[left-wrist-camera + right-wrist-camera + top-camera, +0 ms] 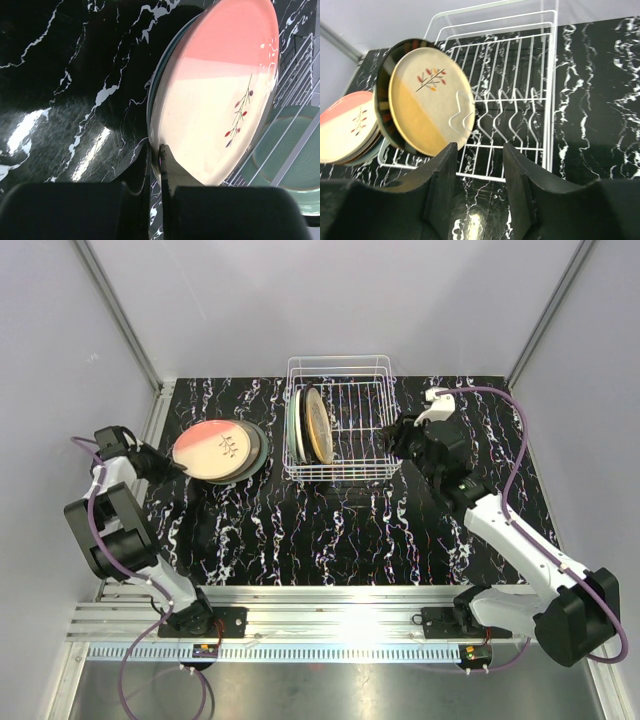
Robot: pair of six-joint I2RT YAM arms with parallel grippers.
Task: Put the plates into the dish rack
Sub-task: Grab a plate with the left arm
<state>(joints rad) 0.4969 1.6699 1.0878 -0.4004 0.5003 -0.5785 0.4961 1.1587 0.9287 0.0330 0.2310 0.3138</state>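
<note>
A stack of plates lies left of the dish rack [340, 370]. Its top plate is the pink and cream plate with a leaf motif [212, 448]. My left gripper [170, 464] is shut on that plate's near left rim; in the left wrist view the fingers [168, 165] pinch the rim of the pink plate [220, 90], with a darker plate rim [151, 95] just under it. Four plates stand in the rack's left end: pale green [291, 423], white, dark, and cream with a brown rim [319, 427]. My right gripper [395, 436] is open and empty just right of the rack.
In the right wrist view the open gripper [479, 150] faces the white rack's [547, 100] divider prongs, with the cream plate [427, 105] on the left. The black marble tabletop [340, 530] has grey walls at the back and sides.
</note>
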